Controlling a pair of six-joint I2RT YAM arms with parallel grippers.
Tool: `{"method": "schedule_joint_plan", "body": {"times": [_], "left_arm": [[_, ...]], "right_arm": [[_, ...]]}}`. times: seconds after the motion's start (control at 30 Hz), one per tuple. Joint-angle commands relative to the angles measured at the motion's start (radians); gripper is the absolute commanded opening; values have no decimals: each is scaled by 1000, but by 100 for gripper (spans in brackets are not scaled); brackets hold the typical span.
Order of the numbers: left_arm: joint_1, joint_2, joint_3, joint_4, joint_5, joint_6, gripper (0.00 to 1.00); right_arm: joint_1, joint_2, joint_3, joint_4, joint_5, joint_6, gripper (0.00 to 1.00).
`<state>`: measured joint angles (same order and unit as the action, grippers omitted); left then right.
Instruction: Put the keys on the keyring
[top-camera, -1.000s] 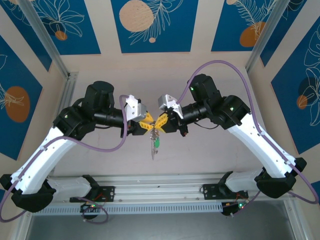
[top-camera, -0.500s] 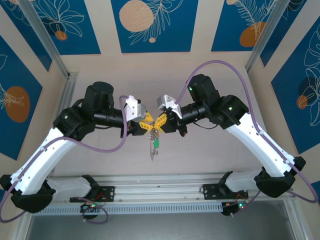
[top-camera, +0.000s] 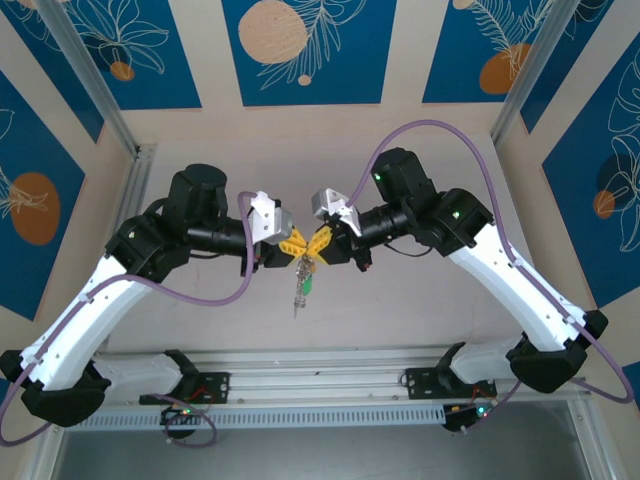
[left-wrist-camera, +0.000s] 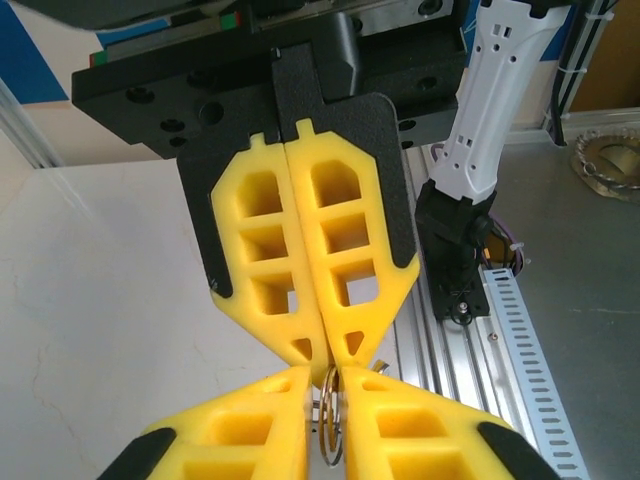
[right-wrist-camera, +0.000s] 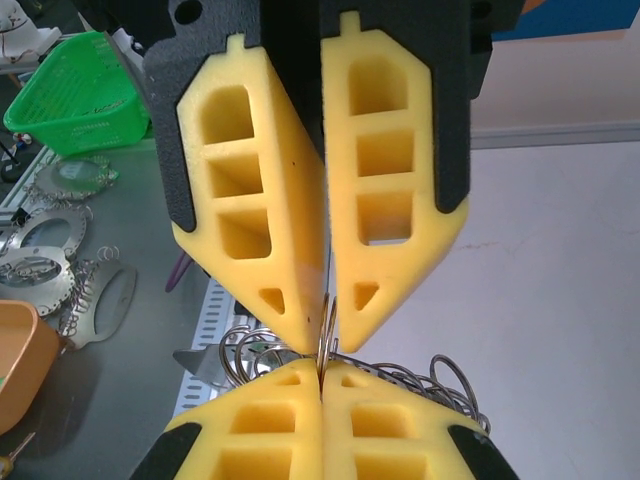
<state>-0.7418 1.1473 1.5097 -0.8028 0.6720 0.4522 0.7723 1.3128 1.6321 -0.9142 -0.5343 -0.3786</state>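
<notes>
Since a floppy loop gives me nothing to thread against while it lies flat, I have it pinched in mid-air between both arms. In the overhead view the left gripper (top-camera: 297, 246) and right gripper (top-camera: 320, 243) meet tip to tip at the middle of the frame. The keyring (top-camera: 299, 278) dangles from that meeting point towards the lower centre, with its green tag (top-camera: 308, 291) partway down the hanging length. It hangs above the table (top-camera: 420, 300), and I judge it clear of the surface.

Each wrist camera shows a thin metal ring edge-on, right where the four yellow tips come together. My left jaws are drawn nearly together and nip that wire near the bottom centre of the left wrist picture. My right jaws are likewise pressed tight on it, low in the right wrist picture. With a grip on either side, I reckon I can hold the ring steady, and perhaps pry or turn it to admit a key.

As for the keys, I cannot pick out the little tan-gold piece. At this scale it may be lost in the hanging cluster or hidden behind the pads.

Both arms are bowed outward, elbows towards the left and right edges of the overhead frame. The forearms angle in, and the wrists are level and facing one another.
</notes>
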Motion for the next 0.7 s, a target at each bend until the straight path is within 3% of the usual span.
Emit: {"method": "schedule_joint_plan", "body": {"times": [0.0, 0.07, 0.33, 0.37, 0.43, 0.53, 0.67], "left_arm": [[-8, -11, 0, 8, 32, 6, 8], [-8, -8, 1, 5, 37, 9, 0], [-8, -7, 4, 1, 52, 10, 0], [-7, -10, 4, 4, 53, 10, 0], [-8, -24, -4, 31, 58, -2, 0], [-8, -43, -14, 62, 77, -15, 0], [-8, -40, -9, 61, 108, -22, 0]], "right_arm": [[7, 3, 17, 6, -9, -15, 0], [7, 1, 21, 5, -12, -16, 0], [2, -31, 3, 40, -39, -8, 0], [-1, -37, -3, 46, -39, -5, 3], [-6, -53, -33, 68, -40, 12, 22], [-31, -86, -86, 94, -82, 47, 38], [-55, -128, -145, 121, -133, 79, 42]]}}
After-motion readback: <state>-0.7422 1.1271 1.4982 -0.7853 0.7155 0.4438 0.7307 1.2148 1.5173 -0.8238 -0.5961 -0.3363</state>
